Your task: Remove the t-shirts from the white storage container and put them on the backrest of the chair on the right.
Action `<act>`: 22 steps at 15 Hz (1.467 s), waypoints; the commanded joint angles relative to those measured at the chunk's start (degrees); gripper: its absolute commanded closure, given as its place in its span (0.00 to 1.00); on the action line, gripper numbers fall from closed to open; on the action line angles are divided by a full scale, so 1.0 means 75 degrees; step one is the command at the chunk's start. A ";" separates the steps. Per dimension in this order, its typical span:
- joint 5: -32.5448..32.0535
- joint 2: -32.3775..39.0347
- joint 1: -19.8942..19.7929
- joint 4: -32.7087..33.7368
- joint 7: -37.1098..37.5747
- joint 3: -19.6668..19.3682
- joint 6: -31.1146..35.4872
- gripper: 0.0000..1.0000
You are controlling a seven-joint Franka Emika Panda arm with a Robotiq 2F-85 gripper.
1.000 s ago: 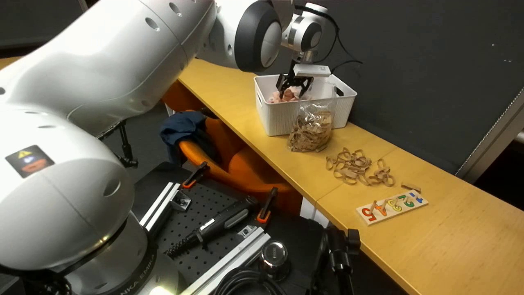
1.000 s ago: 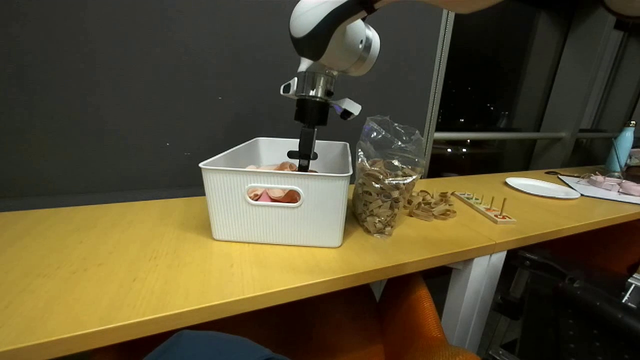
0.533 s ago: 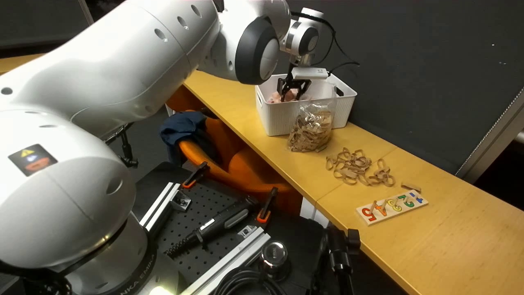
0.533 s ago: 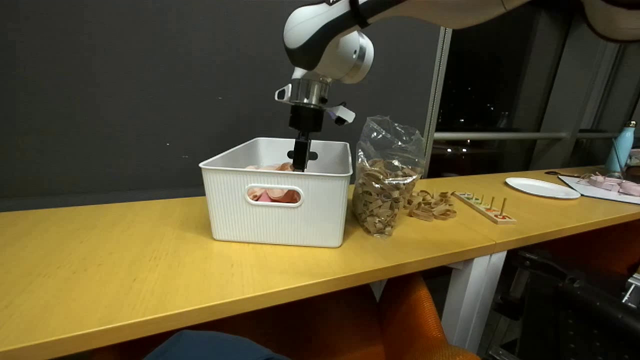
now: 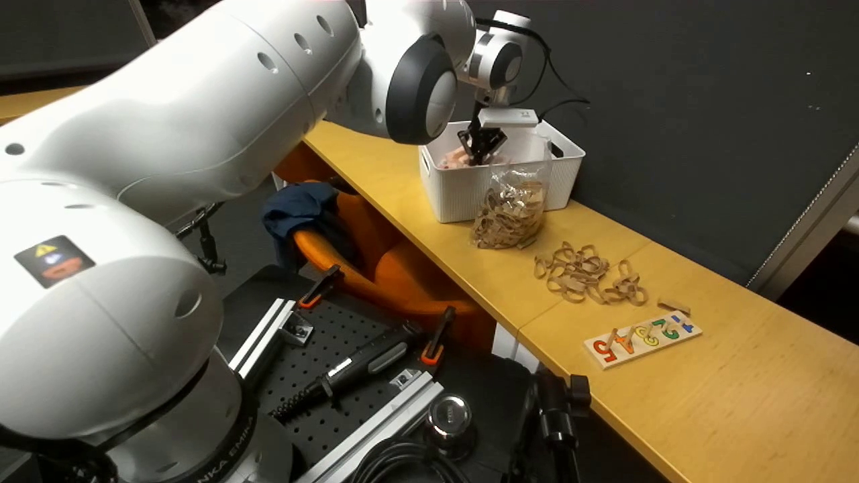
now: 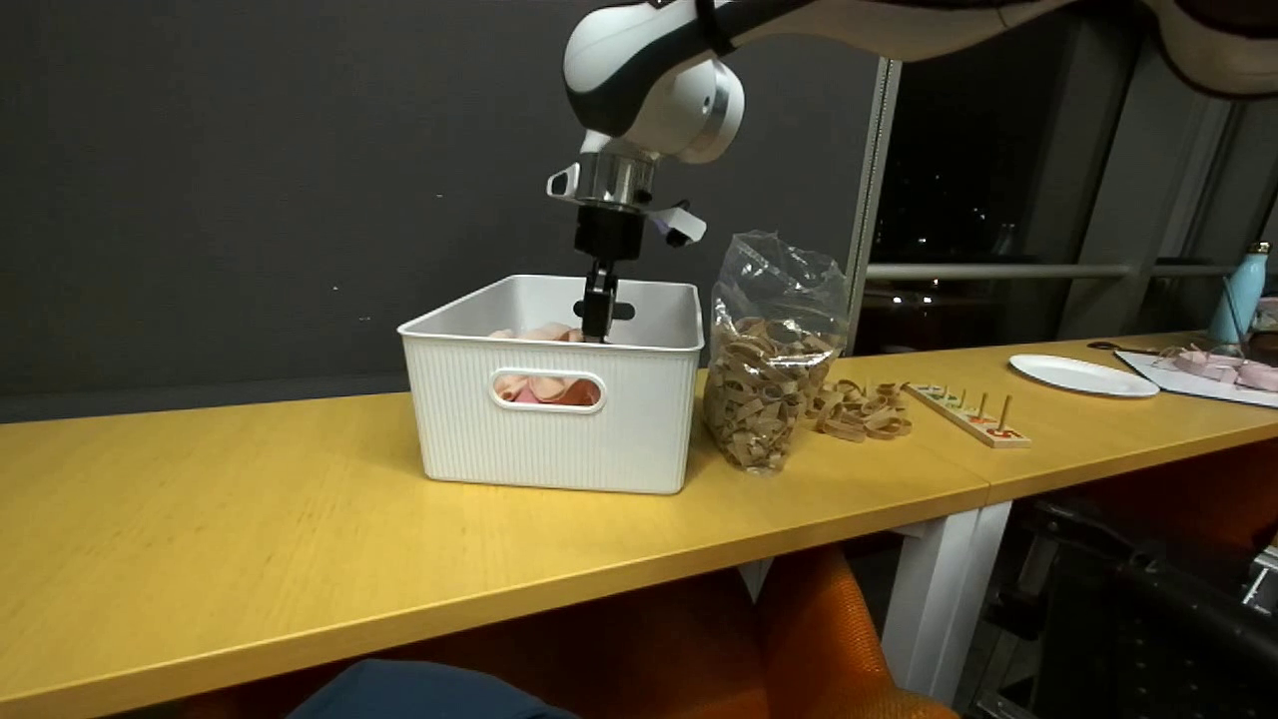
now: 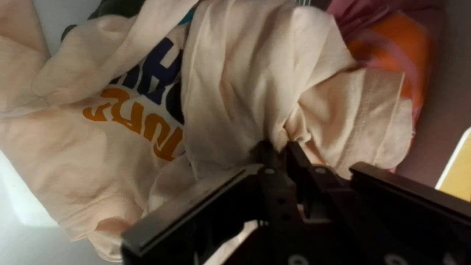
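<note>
The white storage container [image 6: 479,439] stands on the table in both exterior views. Inside it lies a peach t-shirt [image 7: 257,73] with dark and orange lettering, and a pink-and-orange t-shirt [image 7: 399,48] shows beside it in the wrist view. My gripper [image 7: 279,148] points down into the container, its jaws nearly together with a bunched fold of the peach t-shirt pinched at the tips. In an exterior view the gripper [image 5: 474,161] is below the container's rim level. An orange chair [image 5: 409,275] sits beneath the table edge; whether it is the chair on the right I cannot tell.
A clear bag of brown loops [image 5: 507,218] leans by the container's side. Loose loops [image 5: 580,272] and a numbered peg board [image 5: 644,339] lie farther along the table. A navy cloth [image 5: 298,208] hangs over the chair. A white plate [image 6: 1083,375] is farther off.
My gripper has come down slightly into the container, and its jaws have closed from wide apart onto the peach cloth. The container and the bag have stayed put.
</note>
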 commanded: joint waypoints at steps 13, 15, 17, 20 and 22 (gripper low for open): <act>-0.0112 -0.1298 0.0174 -0.0165 0.1539 -0.0176 -0.0829 0.99; -0.0166 -0.1758 0.0288 -0.0415 0.1729 -0.0188 -0.0919 0.99; -0.0237 -0.2258 0.0442 -0.0712 0.1840 -0.0162 -0.1079 0.99; -0.0256 -0.3027 0.0738 -0.1281 0.1833 -0.0050 -0.1181 0.99; -0.0140 -0.3567 0.0928 -0.1827 0.1727 0.0087 -0.1382 0.99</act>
